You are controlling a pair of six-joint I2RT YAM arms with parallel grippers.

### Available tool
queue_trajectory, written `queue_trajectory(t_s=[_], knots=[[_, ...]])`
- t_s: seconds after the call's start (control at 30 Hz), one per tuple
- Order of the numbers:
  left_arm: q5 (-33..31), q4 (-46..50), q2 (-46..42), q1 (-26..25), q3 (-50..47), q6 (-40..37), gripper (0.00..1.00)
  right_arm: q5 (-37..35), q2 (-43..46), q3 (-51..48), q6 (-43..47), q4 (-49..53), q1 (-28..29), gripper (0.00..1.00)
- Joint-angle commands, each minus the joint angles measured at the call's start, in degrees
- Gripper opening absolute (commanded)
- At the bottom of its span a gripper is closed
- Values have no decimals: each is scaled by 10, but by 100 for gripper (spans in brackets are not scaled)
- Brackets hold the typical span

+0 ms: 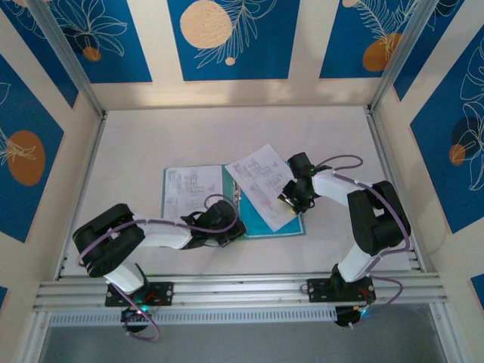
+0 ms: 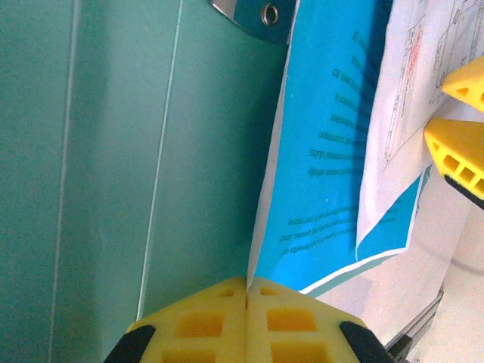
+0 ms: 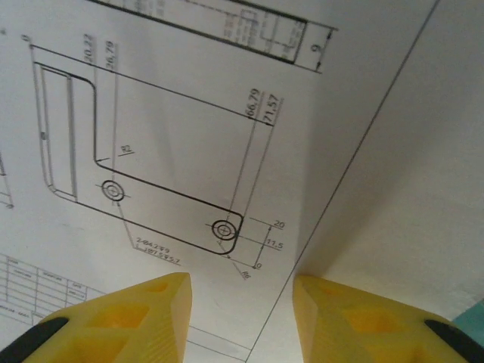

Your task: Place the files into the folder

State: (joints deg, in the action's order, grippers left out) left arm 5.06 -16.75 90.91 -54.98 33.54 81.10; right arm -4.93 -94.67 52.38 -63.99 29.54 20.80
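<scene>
Partway through filing papers into the open folder (image 1: 265, 231).

Lies spread flat on the white table (image 1: 151, 144), both leaves up. Carries one printed sheet (image 1: 193, 189) square on the left leaf, seemingly already placed. Sets the left claw (image 2: 246, 291) at the folder's near edge by the spine, nearer than the silver clip (image 2: 249, 11), yellow fingers pressed together; cannot tell whether nipping a leaf edge or merely resting there. Shows a second sheet (image 1: 261, 185) skewed across the right leaf, its far corner poking past the folder's far edge. Hangs the right claw (image 3: 240, 278) over that sheet's right edge, fingers spread, gripping nothing. Leaves, by judgement, squaring the skewed sheet inside the leaf and perhaps closing the cover; cannot tell how many sheets lie stacked.
</scene>
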Motion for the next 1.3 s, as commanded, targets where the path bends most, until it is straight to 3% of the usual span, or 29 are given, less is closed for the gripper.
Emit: queue_trajectory(t_s=[0.0,0.4,0.67,0.77,0.9,1.07,1.27], knots=[[-18,-9,8,6,-8,7,0,-10,-7,-5,-42,44,22,43],[-14,-29,18,6,-11,9,0,-13,45,-56,-198,63,95,44],[-15,-28,15,6,-14,6,0,10,115,-100,-284,52,111,44],[-14,-28,13,6,-16,6,0,-27,143,-87,-229,30,110,44],[-15,-24,12,6,-16,5,0,-72,107,-5,-114,51,119,44],[-15,-26,17,6,-14,5,0,-24,5,70,-44,21,138,43],[-16,-17,12,6,-15,5,0,22,-87,107,-70,-22,151,42]])
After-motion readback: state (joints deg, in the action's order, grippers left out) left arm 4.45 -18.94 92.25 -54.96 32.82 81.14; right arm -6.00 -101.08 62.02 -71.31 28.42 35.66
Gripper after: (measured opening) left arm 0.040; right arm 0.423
